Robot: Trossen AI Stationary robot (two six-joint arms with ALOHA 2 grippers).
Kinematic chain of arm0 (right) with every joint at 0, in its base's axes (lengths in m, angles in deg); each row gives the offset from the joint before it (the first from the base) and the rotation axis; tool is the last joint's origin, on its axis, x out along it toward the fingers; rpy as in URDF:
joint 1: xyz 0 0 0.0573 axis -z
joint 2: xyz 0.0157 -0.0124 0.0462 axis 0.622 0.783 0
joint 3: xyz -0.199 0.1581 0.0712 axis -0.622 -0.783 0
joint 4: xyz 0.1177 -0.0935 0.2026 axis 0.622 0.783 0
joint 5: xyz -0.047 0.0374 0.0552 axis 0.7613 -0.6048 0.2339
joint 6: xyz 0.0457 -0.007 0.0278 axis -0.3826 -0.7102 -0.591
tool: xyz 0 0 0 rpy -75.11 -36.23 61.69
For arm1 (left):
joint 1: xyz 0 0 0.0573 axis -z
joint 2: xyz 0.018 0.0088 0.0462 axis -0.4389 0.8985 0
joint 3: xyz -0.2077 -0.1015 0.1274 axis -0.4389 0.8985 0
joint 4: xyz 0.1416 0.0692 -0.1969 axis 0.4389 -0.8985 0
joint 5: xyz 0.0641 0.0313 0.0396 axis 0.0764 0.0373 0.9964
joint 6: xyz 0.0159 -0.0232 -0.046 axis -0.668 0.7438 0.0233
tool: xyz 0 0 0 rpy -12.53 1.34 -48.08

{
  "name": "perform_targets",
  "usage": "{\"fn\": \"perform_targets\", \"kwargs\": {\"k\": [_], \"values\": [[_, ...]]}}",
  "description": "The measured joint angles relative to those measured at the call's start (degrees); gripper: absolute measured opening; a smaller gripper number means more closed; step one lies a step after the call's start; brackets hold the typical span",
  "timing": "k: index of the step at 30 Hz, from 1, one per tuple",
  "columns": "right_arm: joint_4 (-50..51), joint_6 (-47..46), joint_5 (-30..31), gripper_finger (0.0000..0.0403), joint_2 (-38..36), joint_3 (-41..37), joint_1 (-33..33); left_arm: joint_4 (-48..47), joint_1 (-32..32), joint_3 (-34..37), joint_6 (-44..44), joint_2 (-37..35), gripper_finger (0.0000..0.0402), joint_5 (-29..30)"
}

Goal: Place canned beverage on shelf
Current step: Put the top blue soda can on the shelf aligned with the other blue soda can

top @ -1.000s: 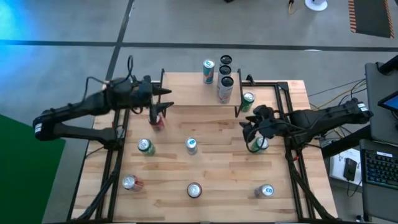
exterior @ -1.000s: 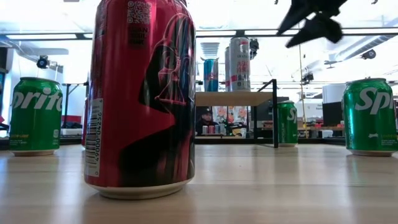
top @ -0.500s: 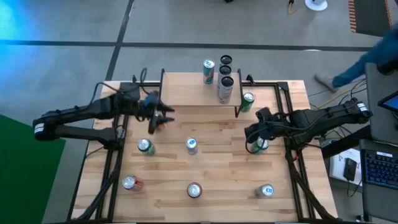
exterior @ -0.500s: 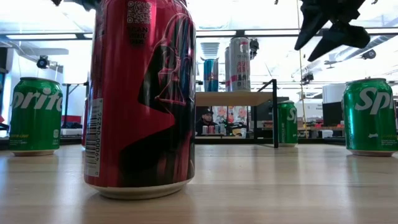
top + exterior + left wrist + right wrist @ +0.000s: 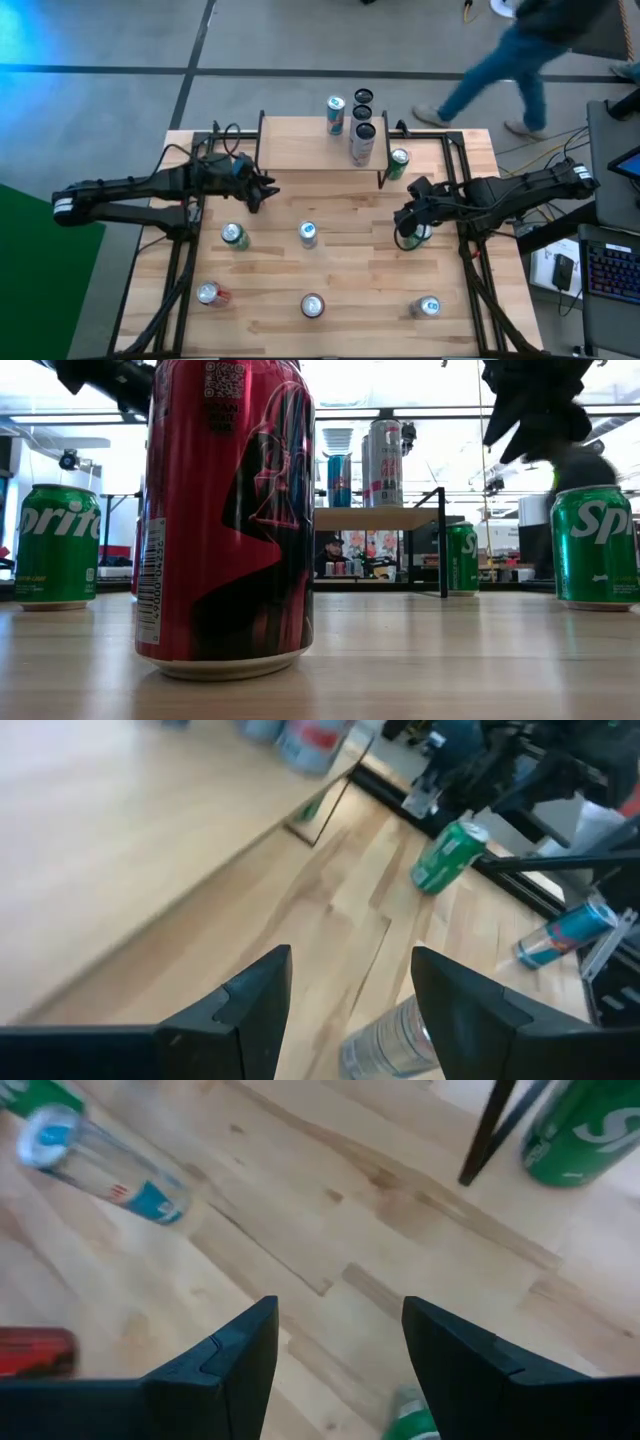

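The right gripper [image 5: 405,222], parted and empty, hung by a green can [image 5: 418,232], likely rigid, slippery, best grasped mid-body; the left gripper [image 5: 262,190] gaped empty.

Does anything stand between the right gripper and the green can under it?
Nothing visible does: the right gripper hovers above the green can, open, with only free space between them.
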Motion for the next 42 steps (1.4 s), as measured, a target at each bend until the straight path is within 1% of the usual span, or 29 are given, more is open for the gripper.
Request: {"fn": "perform_targets", "kwargs": {"k": [2,4,7,12,15,18,20,23,27,30,34,36,40,42], "values": [[-0.02,0.41,0.13,0.0203,0.05,-0.67,0.93,0.35,0.01,0.36,2.72,0.18,0.0192,0.02],[-0.15,0.51,0.07,0.0203,0.05,-1.09,1.39,0.80,0.05,0.58,3.28,-0.23,0.0192,0.11],[-0.41,0.99,-0.19,0.0203,0.05,-1.27,1.36,1.18,0.13,0.64,3.17,-2.13,0.0192,3.35],[-0.61,-0.90,-0.19,0.0203,0.05,-1.25,1.31,1.01,0.09,2.05,0.81,-8.88,0.0192,10.25],[-1.13,-2.26,-0.18,0.0203,0.05,-1.23,1.31,1.05,0.09,5.14,0.41,-13.46,0.0192,11.72],[-2.69,-2.96,0.05,0.0203,0.05,-1.20,1.31,4.06,0.09,8.69,1.01,-16.22,0.0192,11.80],[-3.07,-3.01,0.26,0.0203,0.05,-1.20,1.31,6.09,0.09,10.57,0.37,-16.55,0.0192,10.98],[-3.12,-3.01,0.29,0.0203,0.05,-1.20,1.31,8.70,0.09,11.96,-2.86,-15.97,0.0192,9.83],[-2.99,-3.78,0.29,0.0203,0.05,-1.20,1.31,8.64,0.09,10.35,-0.73,-15.02,0.0192,9.45],[-2.90,-5.65,0.29,0.0203,0.05,-1.20,1.31,8.22,0.09,8.57,-2.06,-15.54,0.0192,9.43],[-2.24,-8.01,0.29,0.0203,0.05,-1.23,1.31,6.15,-0.23,6.67,-4.71,-17.47,0.0192,9.55],[-1.77,-9.07,0.30,0.0203,0.05,-1.24,1.31,3.90,-0.28,6.47,-4.66,-17.92,0.0192,11.34],[-1.68,-9.71,2.13,0.0203,0.05,-1.27,1.31,0.65,-0.28,7.35,-2.29,-17.17,0.0196,14.41],[-1.67,-10.38,3.17,0.0203,0.05,-1.27,1.31,-0.69,-0.31,7.37,-0.66,-16.67,0.0197,12.89]]}}
